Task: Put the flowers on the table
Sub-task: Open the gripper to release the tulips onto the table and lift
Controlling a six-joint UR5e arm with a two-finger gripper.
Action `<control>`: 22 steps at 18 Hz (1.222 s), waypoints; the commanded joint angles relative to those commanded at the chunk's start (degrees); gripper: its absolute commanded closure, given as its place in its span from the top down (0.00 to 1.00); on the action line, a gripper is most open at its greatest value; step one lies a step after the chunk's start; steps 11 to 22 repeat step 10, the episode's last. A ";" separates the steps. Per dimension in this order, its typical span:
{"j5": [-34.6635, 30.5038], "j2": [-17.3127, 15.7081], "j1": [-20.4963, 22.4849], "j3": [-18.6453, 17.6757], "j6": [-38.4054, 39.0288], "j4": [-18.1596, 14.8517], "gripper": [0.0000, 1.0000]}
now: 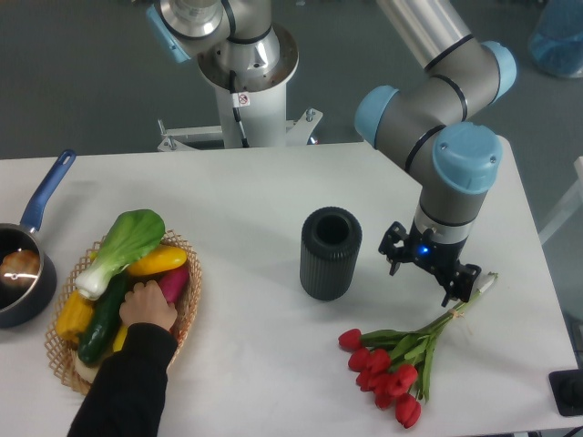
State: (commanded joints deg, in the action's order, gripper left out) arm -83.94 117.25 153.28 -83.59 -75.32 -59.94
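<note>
The flowers [412,353], a bunch of red tulips with green stems, lie flat on the white table [246,191] at the front right. The red heads point to the front left and the stem ends to the back right. My gripper [428,266] hangs over the table just behind the stem ends, pointing down. Its two black fingers [462,280] stand spread apart and hold nothing. The right finger is right beside the stem tips; I cannot tell whether it touches them.
A dark ribbed cylinder [330,253] stands upright left of the gripper. A wicker basket [187,305] of vegetables sits at the front left, with a person's hand [148,305] in it. A blue pot [20,273] sits at the left edge.
</note>
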 joint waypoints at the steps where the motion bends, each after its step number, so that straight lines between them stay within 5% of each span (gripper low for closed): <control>1: 0.00 0.00 0.09 0.18 0.00 0.00 1.00; 22: 2.90 -0.44 2.37 0.18 -3.16 0.62 1.00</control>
